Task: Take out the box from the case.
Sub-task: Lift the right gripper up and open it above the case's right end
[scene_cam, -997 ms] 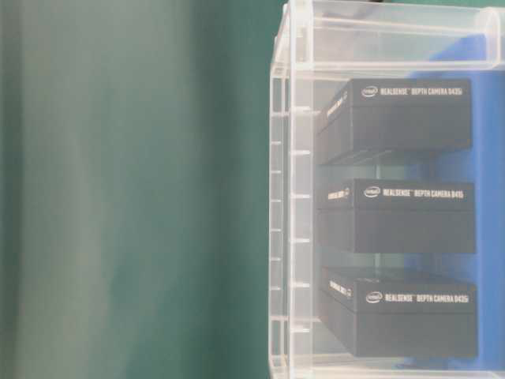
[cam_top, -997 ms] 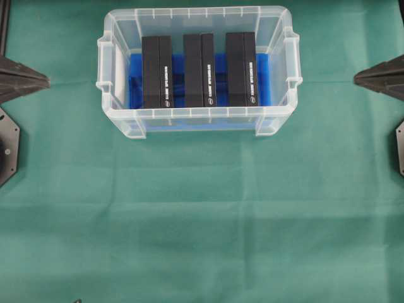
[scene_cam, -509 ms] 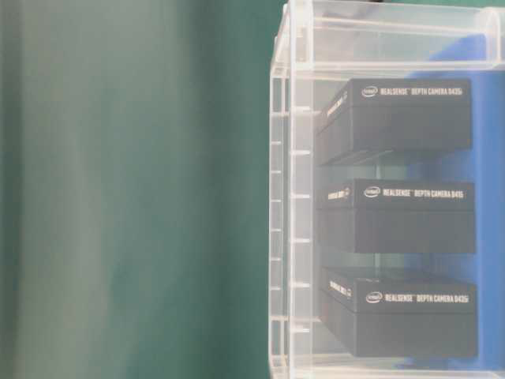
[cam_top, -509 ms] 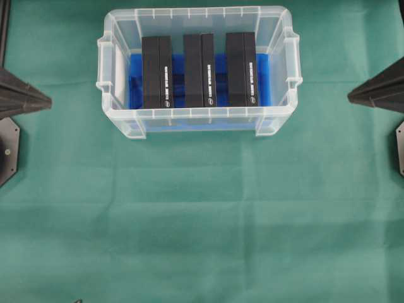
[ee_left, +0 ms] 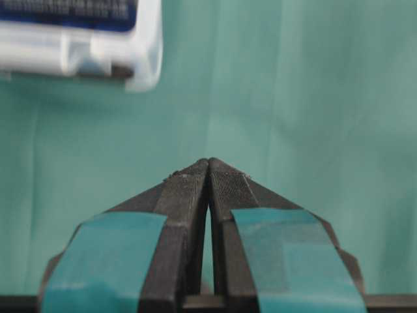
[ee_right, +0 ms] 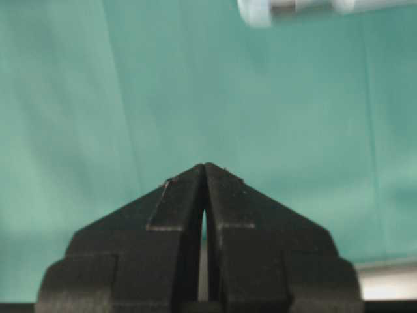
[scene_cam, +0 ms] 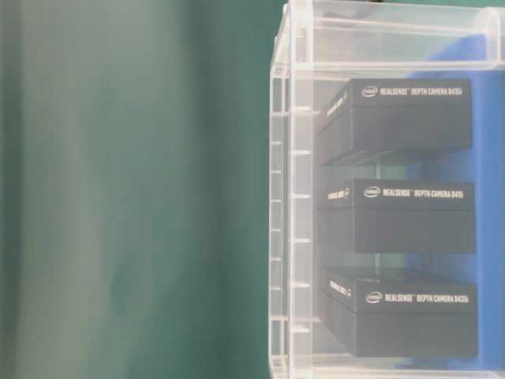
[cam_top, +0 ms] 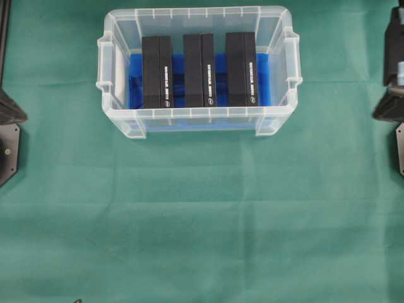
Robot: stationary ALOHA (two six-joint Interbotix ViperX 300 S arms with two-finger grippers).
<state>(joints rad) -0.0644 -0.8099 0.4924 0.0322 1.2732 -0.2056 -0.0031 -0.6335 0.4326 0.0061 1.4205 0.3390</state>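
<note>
Clear plastic case [cam_top: 199, 123] sits on the table [cam_top: 202, 221], which is covered in green cloth with soft creases. Case is rectangular, translucent, with rounded corners, a ribbed rim and a moulded handle on each short end. A bright blue cloth [cam_top: 221, 66] lines its bottom.

Inside the case: three black boxes, standing side by side with gaps between them, none touching. Left box [cam_top: 156, 71], middle box [cam_top: 199, 69], right box [cam_top: 242, 68]. All are matte, sharp-edged, oblong, the same shape. White lettering runs along one long face of each; the table-level view reads "RealSense Depth Camera" on them [scene_cam: 410, 114].

Left hand [ee_left: 208, 171]: closed, fingertips pressed together, gripping nothing. Fingers [ee_left: 186, 215] are black with finely ribbed tips, and strips of teal tape wrap their outer faces. It hangs over bare cloth. A corner of the case [ee_left: 140, 62] lies ahead of it and off to the left, well apart.

Right hand [ee_right: 204, 175]: closed too, tips meeting, empty. Fingers [ee_right: 244, 228] plain black, no tape. Bare cloth beneath. A rounded edge of the case [ee_right: 257, 12] shows far ahead and a little to the right.

Overhead, only dark parts of each arm show at the frame's left [cam_top: 9, 113] and right [cam_top: 391, 104] edges, both well clear of the case.
</note>
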